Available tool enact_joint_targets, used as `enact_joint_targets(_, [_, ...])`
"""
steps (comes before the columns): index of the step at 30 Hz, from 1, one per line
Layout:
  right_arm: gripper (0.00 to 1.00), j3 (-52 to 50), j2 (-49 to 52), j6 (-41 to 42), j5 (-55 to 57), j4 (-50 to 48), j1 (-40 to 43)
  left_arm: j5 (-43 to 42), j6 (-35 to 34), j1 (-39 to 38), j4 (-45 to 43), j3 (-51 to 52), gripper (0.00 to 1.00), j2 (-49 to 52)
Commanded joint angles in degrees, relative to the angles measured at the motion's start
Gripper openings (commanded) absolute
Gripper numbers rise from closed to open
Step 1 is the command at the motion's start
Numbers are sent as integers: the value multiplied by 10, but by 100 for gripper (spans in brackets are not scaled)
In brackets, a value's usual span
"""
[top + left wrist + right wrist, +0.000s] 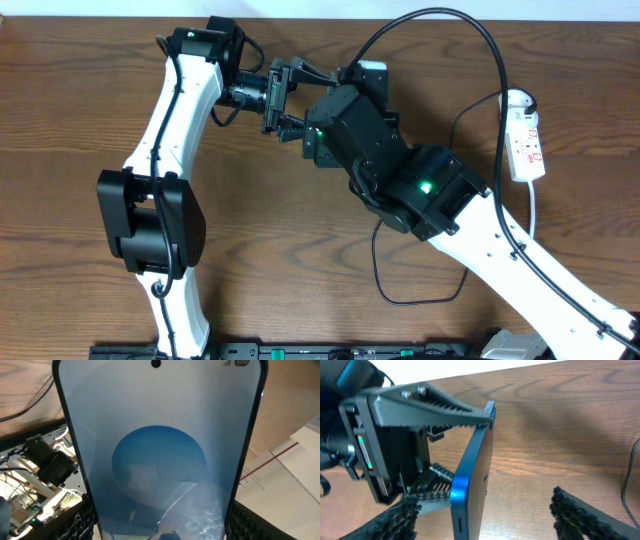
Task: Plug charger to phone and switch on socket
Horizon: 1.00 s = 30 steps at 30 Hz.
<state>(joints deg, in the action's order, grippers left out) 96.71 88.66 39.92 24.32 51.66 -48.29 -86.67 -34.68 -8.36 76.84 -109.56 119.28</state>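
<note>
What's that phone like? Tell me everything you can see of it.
The phone is a slim smartphone with a blue, metallic-looking frame. Its lit screen shows a blue circle on a pale white-blue ground, with a small punch-hole camera at the top. It is held off the wooden table, turned on edge. The serrated fingers of the left gripper clamp it by its edges.

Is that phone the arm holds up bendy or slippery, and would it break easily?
The phone is probably stiff: its edge runs straight though only the left gripper clamps it. Its glossy screen looks slippery, so the toothed jaws likely help. Slim and glassy, it would probably crack if dropped on the table.
</note>
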Motion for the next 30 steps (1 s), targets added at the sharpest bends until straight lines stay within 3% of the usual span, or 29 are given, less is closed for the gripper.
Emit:
enact_joint_targets(1, [79, 13, 5, 10, 28, -2, -1, -22, 5, 1, 0, -3, 73, -17])
enact_joint_targets(7, [61, 13, 21, 10, 27, -11, -1, -22, 5, 1, 0, -3, 73, -17])
enact_joint_targets(11, [57, 13, 30, 10, 23, -18, -1, -22, 5, 1, 0, -3, 73, -17])
enact_joint_targets(13, [49, 13, 33, 10, 24, -20, 0, -22, 5, 1, 0, -3, 73, -17])
enact_joint_targets(20, [33, 13, 34, 10, 23, -30, 0, -22, 5, 1, 0, -3, 73, -17])
enact_joint_targets(30, [24, 13, 41, 10, 23, -33, 0, -23, 5, 1, 0, -3, 73, -17])
